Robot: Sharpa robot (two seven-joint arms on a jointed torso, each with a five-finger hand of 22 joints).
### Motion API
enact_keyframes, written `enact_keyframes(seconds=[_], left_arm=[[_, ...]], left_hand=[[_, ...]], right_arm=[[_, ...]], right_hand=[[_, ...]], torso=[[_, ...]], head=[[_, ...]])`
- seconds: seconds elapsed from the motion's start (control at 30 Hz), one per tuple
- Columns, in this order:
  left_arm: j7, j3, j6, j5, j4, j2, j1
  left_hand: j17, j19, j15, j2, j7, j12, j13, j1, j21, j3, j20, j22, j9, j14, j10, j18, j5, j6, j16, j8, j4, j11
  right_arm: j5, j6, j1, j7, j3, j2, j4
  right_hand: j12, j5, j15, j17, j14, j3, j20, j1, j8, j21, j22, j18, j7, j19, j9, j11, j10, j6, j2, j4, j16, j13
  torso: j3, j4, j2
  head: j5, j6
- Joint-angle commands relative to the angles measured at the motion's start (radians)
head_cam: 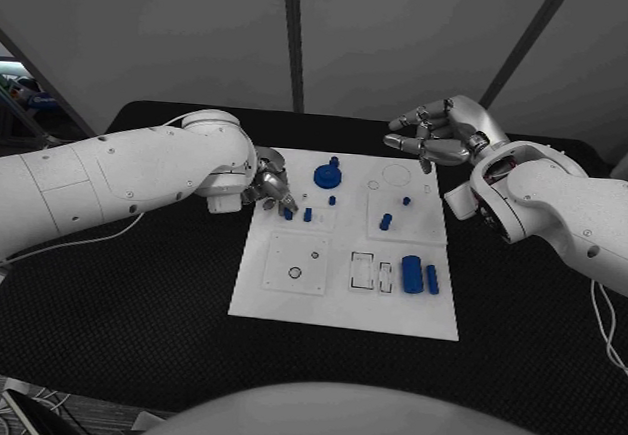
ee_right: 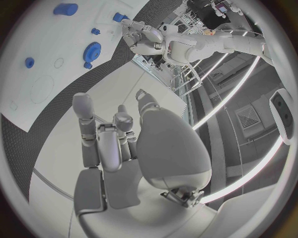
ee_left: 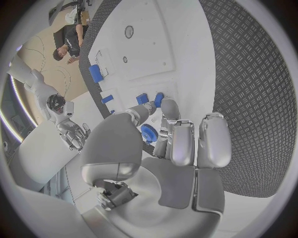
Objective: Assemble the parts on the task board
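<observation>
At the task board's (head_cam: 344, 310) left edge the left hand (head_cam: 269, 187) fingers pinch a small blue part (head_cam: 287, 212), while the right hand (head_cam: 433, 134), fingers curled on nothing, hovers farther off.

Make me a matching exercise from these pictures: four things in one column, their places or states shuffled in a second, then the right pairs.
Things
1. left robot hand
2. right robot hand
3. gear
4. two cylinders

Places or states
A. lying side by side on the near right part of the board
B. raised past the board's far right corner, holding nothing
C. at the board's far left edge, fingers down by small blue pegs
D. round and toothed, on the board's far part

Pairs: 1-C, 2-B, 3-D, 4-A
</observation>
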Motion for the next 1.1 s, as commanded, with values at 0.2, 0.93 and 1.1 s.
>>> enact_keyframes(seconds=[0.2, 0.93, 1.1], left_arm=[[-0.013, -0.004, 0.029, 0.015, -0.015, 0.011, -0.009], [-0.019, -0.004, 0.005, 0.018, -0.026, 0.005, -0.010], [-0.017, -0.003, -0.008, 0.018, -0.023, 0.001, -0.010]], left_hand=[[0.002, 0.009, -0.012, 0.009, -0.007, 0.006, 0.003, -0.022, 0.011, 0.097, -0.003, 0.058, 0.002, 0.037, 0.058, -0.011, 0.001, 0.016, 0.005, 0.006, -0.099, -0.045], [0.004, 0.023, -0.022, 0.023, -0.024, 0.059, 0.075, -0.137, 0.030, -0.273, -0.014, 0.086, -0.004, 0.038, 0.078, -0.017, -0.036, 0.078, 0.005, -0.018, 0.038, -0.056], [0.004, 0.025, -0.022, 0.030, -0.025, 0.061, 0.080, -0.143, 0.031, -0.330, -0.014, 0.090, -0.005, 0.038, 0.079, -0.018, -0.035, 0.084, 0.006, -0.021, 0.062, -0.057]], right_arm=[[-0.002, 0.004, 0.001, 0.005, 0.001, -0.001, 0.002], [-0.002, 0.002, 0.001, 0.005, 0.001, -0.004, 0.003], [-0.002, 0.002, 0.001, 0.005, 0.001, -0.004, 0.002]], right_hand=[[0.001, 0.006, -0.005, 0.018, 0.041, -0.005, -0.002, -0.001, 0.005, -0.003, -0.001, 0.016, -0.002, 0.000, -0.001, -0.001, -0.003, 0.000, 0.008, -0.002, -0.003, -0.001], [-0.001, 0.006, -0.005, 0.016, 0.041, -0.006, -0.003, -0.001, 0.006, -0.006, -0.004, 0.016, -0.002, -0.001, -0.002, -0.001, -0.005, -0.001, 0.007, -0.001, -0.004, -0.003], [-0.002, 0.006, -0.005, 0.014, 0.040, -0.006, -0.003, -0.002, 0.006, -0.007, -0.007, 0.016, -0.002, -0.002, -0.002, -0.001, -0.006, -0.001, 0.007, -0.001, -0.005, -0.005]], torso=[[-0.0005, 0.0009, 0.000], [0.0000, 0.0012, -0.001], [-0.0009, 0.0013, -0.001]], head=[[-0.002, -0.001], [-0.004, 0.001], [-0.003, 0.003]])
